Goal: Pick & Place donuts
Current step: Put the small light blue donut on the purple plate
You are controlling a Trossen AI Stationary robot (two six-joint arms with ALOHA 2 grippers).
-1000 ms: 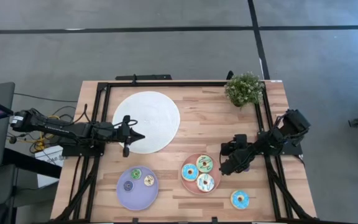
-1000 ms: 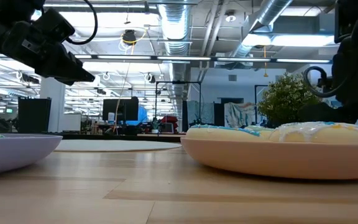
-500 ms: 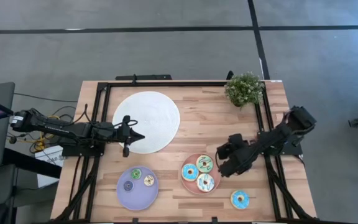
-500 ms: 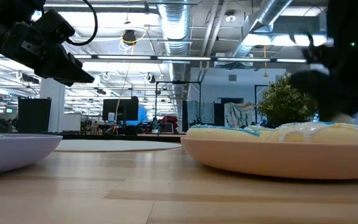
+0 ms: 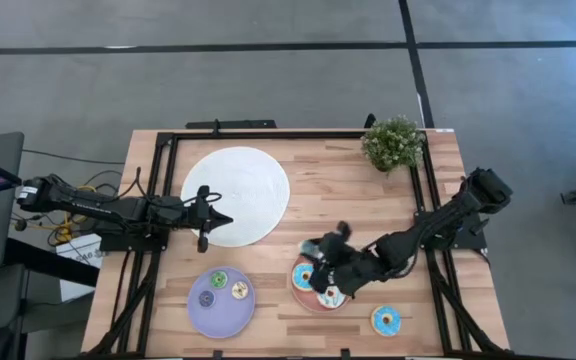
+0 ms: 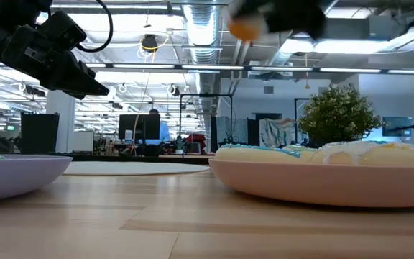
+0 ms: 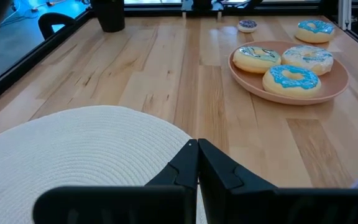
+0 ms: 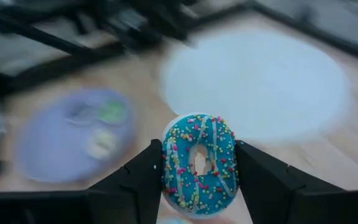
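a blue-iced toy donut with coloured sprinkles point(image 8: 198, 163) is clamped between the two dark fingers of the right pincer point(image 5: 330, 262), which is carried over the round pink plate point(image 5: 295, 284) at lower centre of the high view. more iced donuts are seen on that plate, and one blue-iced donut point(image 5: 386, 320) is left alone on the wooden table point(image 5: 338, 190) at lower right. three small donuts lie on the round lilac plate point(image 5: 200, 314) at lower left. the left pincer point(image 5: 214, 217), drawn together with nothing in it, waits over the large white woven disc point(image 5: 243, 180) at upper left. the carrying step appears to be in hand; next, lowering over the intended plate and loosening the fingers would be called for.
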